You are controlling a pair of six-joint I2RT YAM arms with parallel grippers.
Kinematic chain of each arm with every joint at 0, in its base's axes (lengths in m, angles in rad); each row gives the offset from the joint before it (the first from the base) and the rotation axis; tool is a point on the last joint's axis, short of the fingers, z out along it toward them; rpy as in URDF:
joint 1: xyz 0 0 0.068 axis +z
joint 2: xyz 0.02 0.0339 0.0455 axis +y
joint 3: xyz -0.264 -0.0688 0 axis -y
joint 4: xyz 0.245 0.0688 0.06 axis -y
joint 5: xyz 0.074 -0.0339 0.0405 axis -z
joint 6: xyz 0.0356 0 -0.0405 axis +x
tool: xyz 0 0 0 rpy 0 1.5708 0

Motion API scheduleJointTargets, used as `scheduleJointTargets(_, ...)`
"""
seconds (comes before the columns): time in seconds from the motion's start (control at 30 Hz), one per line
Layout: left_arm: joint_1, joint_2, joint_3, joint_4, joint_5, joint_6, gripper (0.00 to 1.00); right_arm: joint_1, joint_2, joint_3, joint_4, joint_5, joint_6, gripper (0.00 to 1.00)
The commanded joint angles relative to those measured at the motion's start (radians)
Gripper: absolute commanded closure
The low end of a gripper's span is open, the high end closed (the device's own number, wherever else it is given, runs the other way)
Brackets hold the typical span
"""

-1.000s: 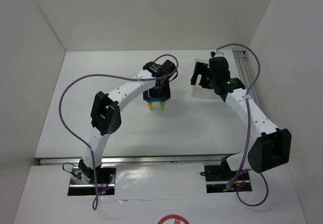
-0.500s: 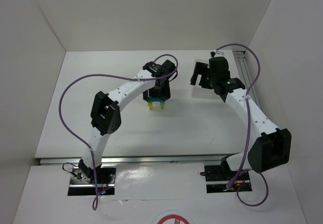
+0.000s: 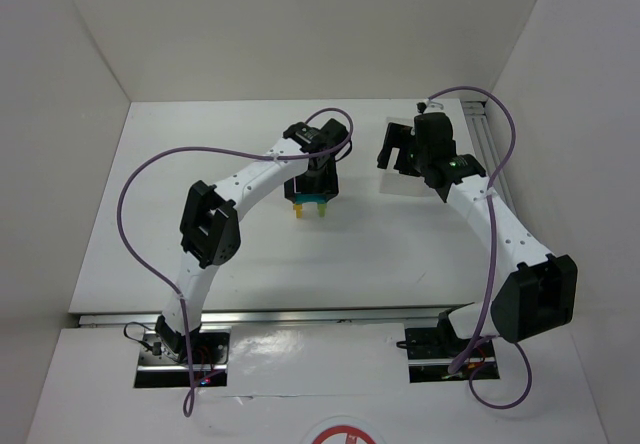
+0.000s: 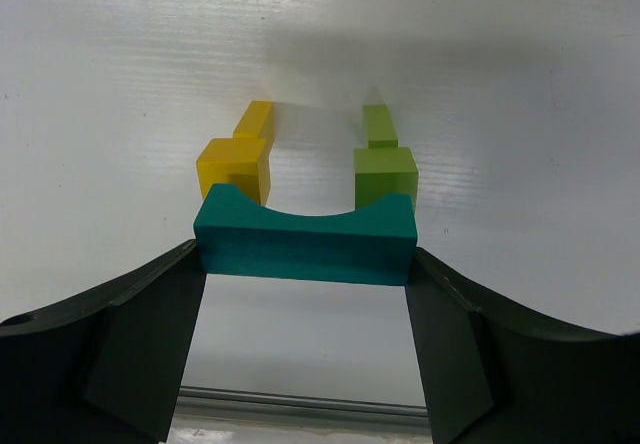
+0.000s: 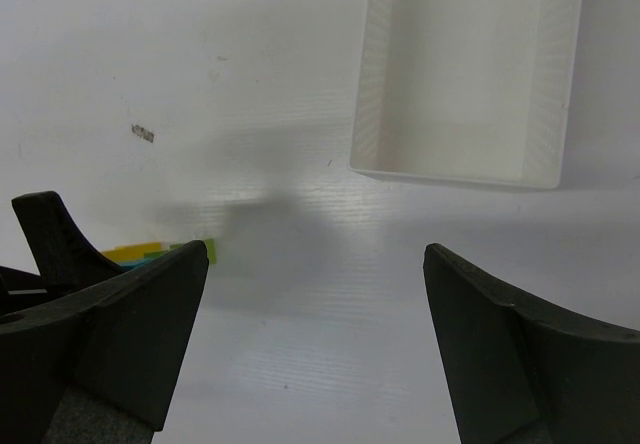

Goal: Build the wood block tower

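Teal-painted wood, one arch piece (image 4: 305, 242): curved cut-out facing away from the left wrist camera, long axis level. It is gripped end to end by the left jaws, which are closed to the width of the arch, one dark finger (image 4: 150, 334) pressed against each short end.

Yellow-painted wood, one post (image 4: 236, 164): stands on the desk (image 3: 200, 164) just behind the left end of the arch. A narrower yellow part shows behind it; whether that is a separate block cannot be told.

Lime-green painted wood, one post (image 4: 386, 172): stands just behind the right end of the arch, level with the yellow post and apart from it. It too has a narrower green part behind it.

Relation: the arch spans the gap between the two posts and overlaps their near edges in the wrist view. Whether it rests on them or hangs just above cannot be told. From overhead, the group sits near the middle of the desk, under the left arm's wrist.

White plastic, one rectangular tray (image 5: 465, 74): shallow, nothing in it, on the desk to the right of the blocks and well apart from them.

Right jaws: spread wide, gripping nothing, held above bare desk beside the near edge of the tray. A sliver of the yellow, teal and green blocks shows past the left finger (image 5: 110, 334).
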Motion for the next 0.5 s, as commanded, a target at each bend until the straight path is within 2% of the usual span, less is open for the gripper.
scheduleJointTargets(0.0, 0.004, 0.015, 0.000, 0.005, 0.001, 0.005, 0.21, -0.006, -0.008, 0.007, 0.044, -0.001, 0.004, 0.04)
scheduleJointTargets(0.27, 0.004, 0.015, 0.000, 0.005, 0.001, 0.005, 0.19, -0.006, -0.008, 0.007, 0.044, -0.001, 0.004, 0.04)
scheduleJointTargets(0.47, 0.004, 0.015, 0.000, 0.005, 0.001, 0.005, 0.13, -0.006, -0.008, 0.007, 0.044, -0.001, 0.004, 0.04)
